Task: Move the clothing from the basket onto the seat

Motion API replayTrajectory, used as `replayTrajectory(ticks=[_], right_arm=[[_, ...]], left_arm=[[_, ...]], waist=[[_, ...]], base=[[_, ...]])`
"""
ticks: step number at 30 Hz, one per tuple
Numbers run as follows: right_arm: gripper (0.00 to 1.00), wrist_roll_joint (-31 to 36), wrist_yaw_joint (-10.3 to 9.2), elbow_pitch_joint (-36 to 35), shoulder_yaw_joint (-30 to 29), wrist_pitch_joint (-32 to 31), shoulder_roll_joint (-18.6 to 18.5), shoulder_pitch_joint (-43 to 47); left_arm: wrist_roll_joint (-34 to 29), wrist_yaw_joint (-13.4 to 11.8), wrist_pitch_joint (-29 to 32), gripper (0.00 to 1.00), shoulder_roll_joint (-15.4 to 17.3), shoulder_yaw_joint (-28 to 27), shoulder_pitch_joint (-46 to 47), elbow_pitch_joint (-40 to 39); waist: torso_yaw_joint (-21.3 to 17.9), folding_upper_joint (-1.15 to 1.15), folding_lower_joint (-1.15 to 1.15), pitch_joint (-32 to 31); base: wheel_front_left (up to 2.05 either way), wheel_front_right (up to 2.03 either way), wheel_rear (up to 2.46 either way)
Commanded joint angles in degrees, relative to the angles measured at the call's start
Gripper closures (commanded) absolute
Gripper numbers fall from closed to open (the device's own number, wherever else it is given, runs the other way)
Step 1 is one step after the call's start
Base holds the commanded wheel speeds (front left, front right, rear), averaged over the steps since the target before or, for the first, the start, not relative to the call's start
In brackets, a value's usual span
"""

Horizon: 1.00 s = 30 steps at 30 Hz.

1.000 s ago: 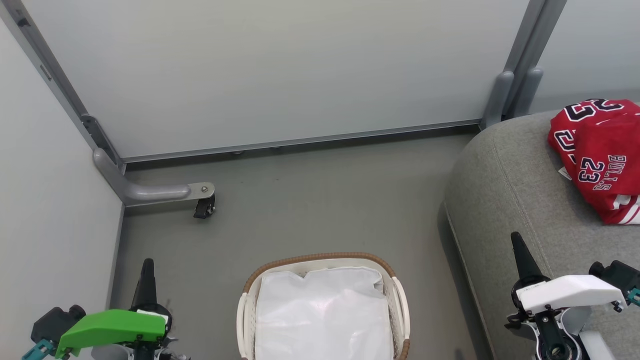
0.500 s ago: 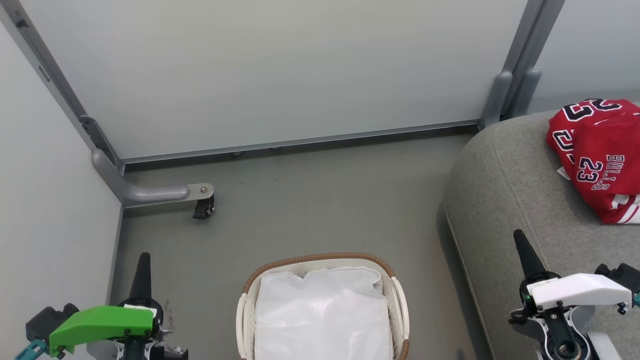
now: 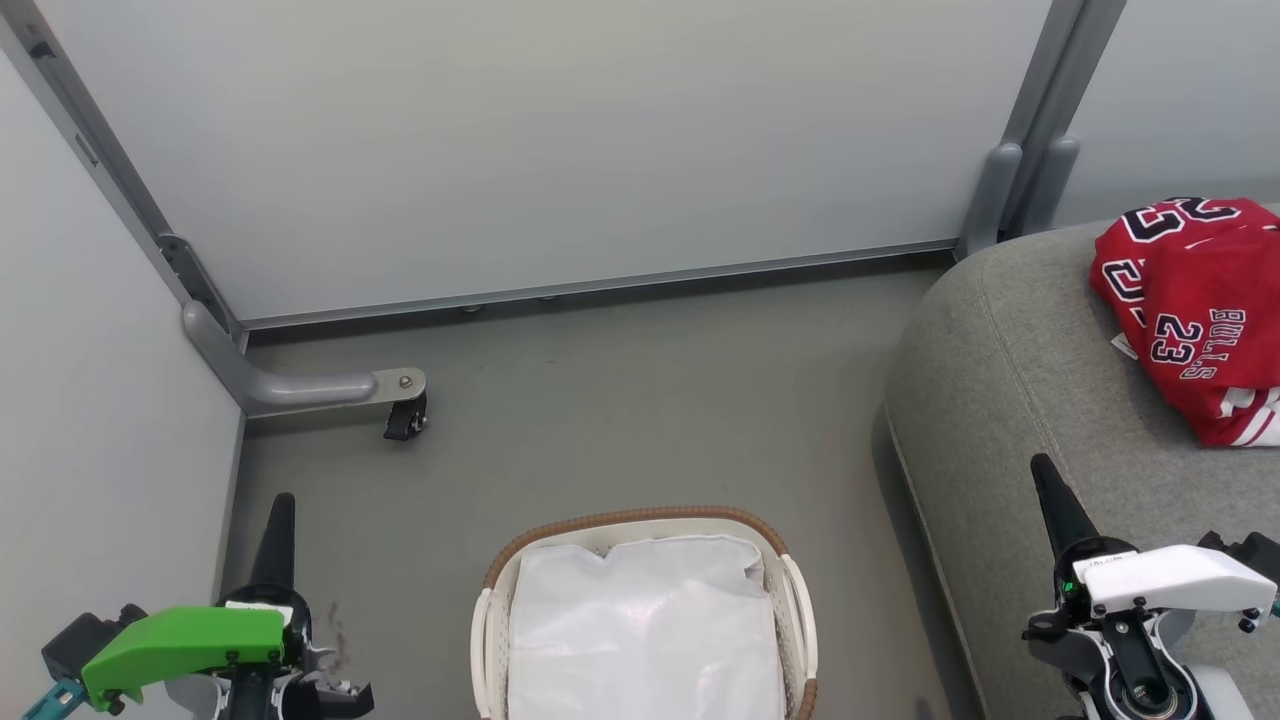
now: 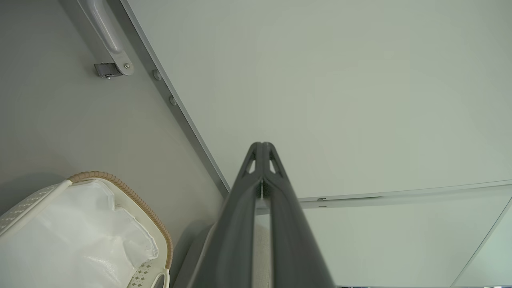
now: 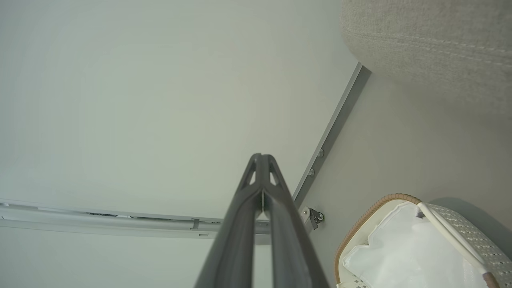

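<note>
Left gripper (image 3: 277, 512): two dark fingers pressed together into a single spike, gripping nothing. It sits at 7 o'clock in the head view, tip toward 12, over the grey floor (image 3: 620, 390). A green cover (image 3: 185, 640) lies behind the fingers. The left wrist view confirms that the tips meet, with a hairline slit lower down and the pale wall panel (image 4: 340, 100) behind them.

Right gripper (image 3: 1050, 480): fingers likewise together, gripping nothing. It sits at 4 o'clock in the head view, tip toward 11, over the near part of the seat (image 3: 1010, 400). A white cover (image 3: 1175, 578) lies behind the fingers. In the right wrist view the tips touch.

Clothing (image 3: 1195, 300): red heap with white trim stripes, "23" and "BULLS" legible. It lies on the seat between 2 and 3 o'clock in the head view, cut off by the right edge. It is well apart from both grippers and from the basket (image 3: 640, 516).

Basket: at 6 o'clock in the head view, on the floor between the two grippers, near the seat's side but apart from it. Brown woven rim faces 12, and the white liner (image 3: 645, 630) lies rumpled inside. It shows at 8 o'clock in the left wrist view and at 4 o'clock in the right wrist view.

Other: small black caster (image 3: 405, 420) on a grey metal foot (image 3: 300, 385), at 9 o'clock in the head view, well apart from the basket.
</note>
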<state>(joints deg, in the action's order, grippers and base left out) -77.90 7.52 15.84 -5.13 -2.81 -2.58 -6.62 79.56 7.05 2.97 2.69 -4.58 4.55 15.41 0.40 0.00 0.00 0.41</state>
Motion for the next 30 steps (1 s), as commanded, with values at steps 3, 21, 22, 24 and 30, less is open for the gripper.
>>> replayTrajectory(ticks=[3,21,22,24,30], right_arm=[[1.00,-2.3,-0.04,-0.7,-0.4,-0.7,-0.4,0.3],[1.00,-10.1,-0.04,-1.5,-1.1,-2.8,-0.4,0.5],[1.00,-10.4,-0.04,-1.6,-1.1,-2.8,-0.4,0.5],[1.00,-11.2,-0.04,-1.6,-1.2,-3.0,-0.4,0.6],[1.00,-14.0,-0.04,-1.9,-1.5,-3.8,-0.5,0.7]], left_arm=[[2.1,0.3,0.5,1.00,0.3,-0.5,1.3,-0.5],[9.0,0.5,2.5,1.00,0.3,-1.5,1.8,-1.2],[9.3,0.5,2.6,1.00,0.3,-1.6,1.8,-1.2],[9.9,0.6,2.9,1.00,0.3,-1.7,1.9,-1.3],[12.4,0.6,3.6,1.00,0.3,-2.0,2.1,-1.4]], waist=[[0.0,0.00,0.00,0.0],[-0.3,0.00,0.00,-0.1],[-0.3,0.00,0.00,-0.2],[-0.3,0.00,0.00,-0.2],[-0.4,0.00,0.00,-0.2]], base=[[0.00,0.00,0.00],[0.00,0.00,0.00],[0.00,0.00,0.00],[0.00,0.00,0.00],[0.00,0.00,0.00]])
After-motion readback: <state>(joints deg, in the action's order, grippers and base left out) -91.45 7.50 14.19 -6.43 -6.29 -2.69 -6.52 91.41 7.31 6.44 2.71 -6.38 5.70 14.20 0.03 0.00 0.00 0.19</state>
